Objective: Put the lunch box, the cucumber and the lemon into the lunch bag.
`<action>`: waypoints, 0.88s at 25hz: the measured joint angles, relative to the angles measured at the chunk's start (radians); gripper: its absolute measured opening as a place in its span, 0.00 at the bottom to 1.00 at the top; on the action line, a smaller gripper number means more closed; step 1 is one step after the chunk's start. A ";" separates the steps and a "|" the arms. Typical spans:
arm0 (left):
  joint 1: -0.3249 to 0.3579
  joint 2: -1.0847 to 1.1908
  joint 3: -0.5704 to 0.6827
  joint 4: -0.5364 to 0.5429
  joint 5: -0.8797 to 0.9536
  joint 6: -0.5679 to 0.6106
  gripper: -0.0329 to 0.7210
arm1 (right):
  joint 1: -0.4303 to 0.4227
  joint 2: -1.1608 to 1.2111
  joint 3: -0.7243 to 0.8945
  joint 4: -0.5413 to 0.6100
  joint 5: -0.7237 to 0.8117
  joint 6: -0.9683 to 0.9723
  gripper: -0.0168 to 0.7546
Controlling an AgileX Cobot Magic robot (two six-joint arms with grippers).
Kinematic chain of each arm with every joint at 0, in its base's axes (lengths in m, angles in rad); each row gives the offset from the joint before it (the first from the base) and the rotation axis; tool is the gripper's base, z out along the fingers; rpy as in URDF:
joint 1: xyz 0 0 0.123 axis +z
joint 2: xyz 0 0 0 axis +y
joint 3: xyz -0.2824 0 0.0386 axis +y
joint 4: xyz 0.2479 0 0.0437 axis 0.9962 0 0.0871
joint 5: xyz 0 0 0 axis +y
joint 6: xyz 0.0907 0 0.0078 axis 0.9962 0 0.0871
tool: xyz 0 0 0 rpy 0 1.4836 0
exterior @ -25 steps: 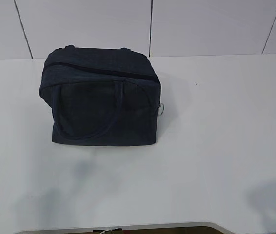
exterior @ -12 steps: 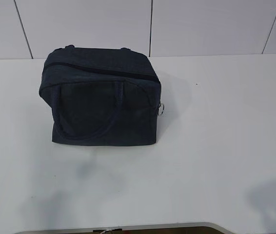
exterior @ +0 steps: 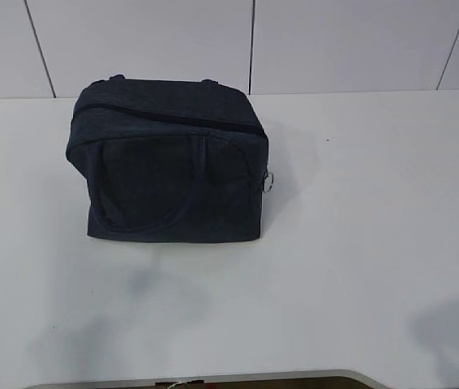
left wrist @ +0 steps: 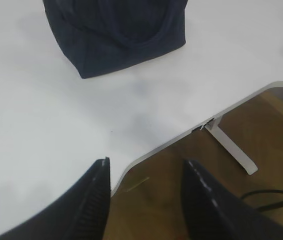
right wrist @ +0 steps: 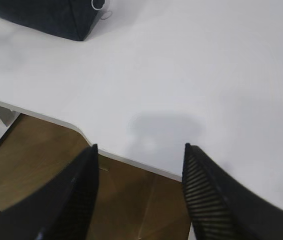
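Looking at the exterior view first: lunch bag (exterior: 169, 162) sits upright on the white table (exterior: 359, 243), left of centre, toward the far edge. Top zipper line runs across the upper face and looks closed. One loop handle (exterior: 152, 190) lies flat against the front panel. Silver ring pull (exterior: 268, 181) hangs at the bag's right end. Neither claw shows in this view; I only see soft shadows on the tabletop near the front edge.

Left wrist view: left gripper (left wrist: 146, 200) hangs over the table's near edge, fingers parted with a clear gap, nothing between them. Bag is well ahead of the claw and slightly to its left, apart from it. Below the gap I see brown floor (left wrist: 181, 165), a white table leg (left wrist: 231, 147) and a black cable (left wrist: 271, 195).

Right wrist view: right gripper (right wrist: 139, 200) is also over the near edge, fingers spread wide, holding nothing. Bag corner with the ring pull is far ahead and to the claw's left.

Lunch box, cucumber and lemon: I can't see them in any view.
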 joint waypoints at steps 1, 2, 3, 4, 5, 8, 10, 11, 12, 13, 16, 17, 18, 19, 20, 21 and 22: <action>0.014 0.000 0.000 0.000 0.000 0.000 0.48 | 0.000 0.000 0.000 0.000 0.000 0.000 0.59; 0.028 0.000 0.000 0.000 0.000 0.000 0.48 | 0.000 0.000 0.000 0.000 0.000 0.000 0.59; 0.047 0.000 0.000 0.000 0.000 0.000 0.48 | 0.000 0.000 0.000 0.000 0.000 0.000 0.59; 0.068 0.000 0.000 0.000 0.000 0.000 0.48 | 0.000 0.000 0.000 0.000 0.000 0.000 0.59; 0.085 0.000 0.000 0.000 0.000 0.000 0.48 | 0.000 0.000 0.000 0.000 0.000 0.000 0.59; 0.150 0.000 0.000 0.000 0.000 0.000 0.48 | -0.020 0.000 0.000 0.000 0.000 0.000 0.59; 0.186 0.000 0.000 0.000 0.000 0.000 0.48 | -0.074 0.000 0.000 0.000 0.000 0.000 0.59; 0.202 0.000 0.000 0.000 0.000 0.000 0.48 | -0.104 0.000 0.000 0.000 0.000 0.000 0.59; 0.213 0.000 0.000 0.000 0.000 0.000 0.47 | -0.142 0.000 0.000 0.000 0.000 0.000 0.59; 0.222 0.000 0.000 0.000 0.000 0.000 0.47 | -0.180 0.000 0.000 0.000 0.000 0.000 0.59; 0.240 0.000 0.000 0.000 0.000 0.000 0.45 | -0.266 0.000 0.000 0.000 0.000 0.000 0.59; 0.242 0.000 0.000 0.000 0.000 0.000 0.45 | -0.278 0.000 0.000 0.000 0.000 0.000 0.59; 0.243 0.000 0.000 -0.002 0.000 0.000 0.45 | -0.287 0.000 0.000 0.000 0.000 0.000 0.59; 0.245 0.000 0.000 -0.002 0.000 0.000 0.45 | -0.289 0.000 0.000 0.000 0.000 0.001 0.59; 0.245 0.000 0.000 -0.002 0.000 0.000 0.44 | -0.289 0.000 0.000 0.000 0.000 0.001 0.59; 0.245 0.000 0.000 -0.002 0.000 0.000 0.44 | -0.290 0.000 0.000 0.000 0.000 0.001 0.59; 0.245 0.000 0.000 -0.002 0.000 0.000 0.44 | -0.292 0.000 0.000 0.000 0.000 0.001 0.59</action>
